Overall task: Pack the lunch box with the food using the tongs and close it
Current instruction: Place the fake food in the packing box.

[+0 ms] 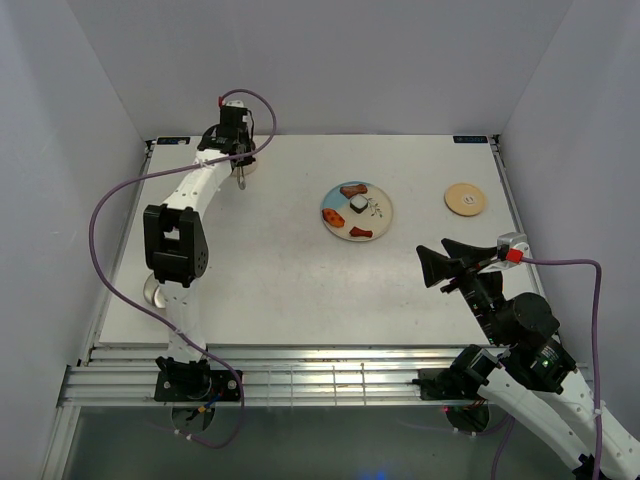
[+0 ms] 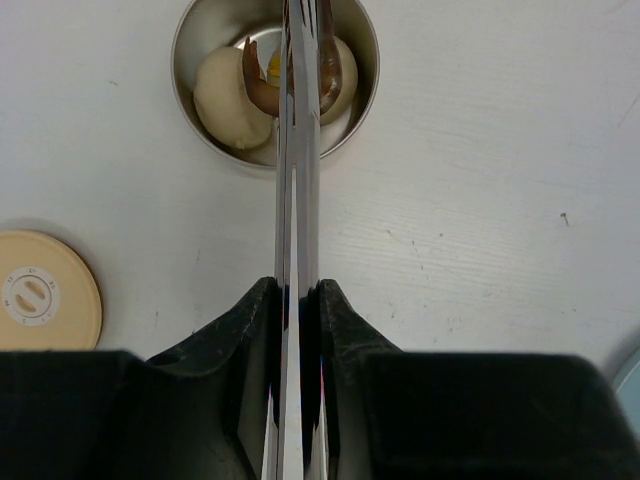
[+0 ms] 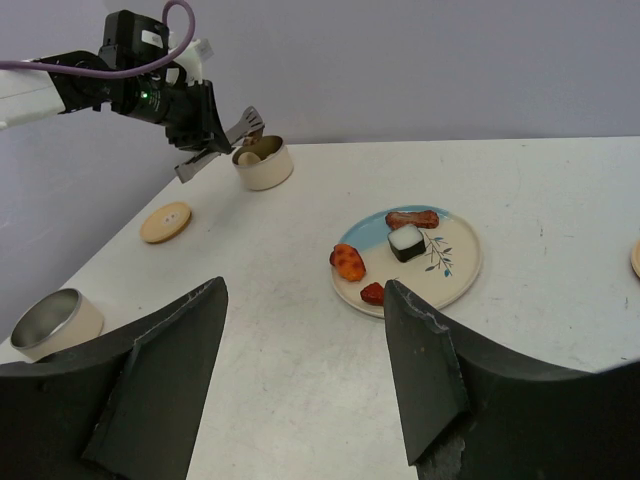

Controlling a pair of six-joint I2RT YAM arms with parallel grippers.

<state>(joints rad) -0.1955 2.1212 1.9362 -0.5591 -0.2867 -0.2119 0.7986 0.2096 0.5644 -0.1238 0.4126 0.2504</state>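
Tongs are pinched tight in your left gripper. Their tips are down inside the far-left tin, with a brown piece at the tips above two pale pieces. One wooden lid lies near that tin. Four food pieces sit on the plate. Second tin sits at the table's left edge. Your right gripper hangs partly open, holding nothing. Other lid lies right of the plate.

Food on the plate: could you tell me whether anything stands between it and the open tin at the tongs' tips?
Nothing visible does. Bare table lies between the plate and the tin; the wooden lid lies off that path.
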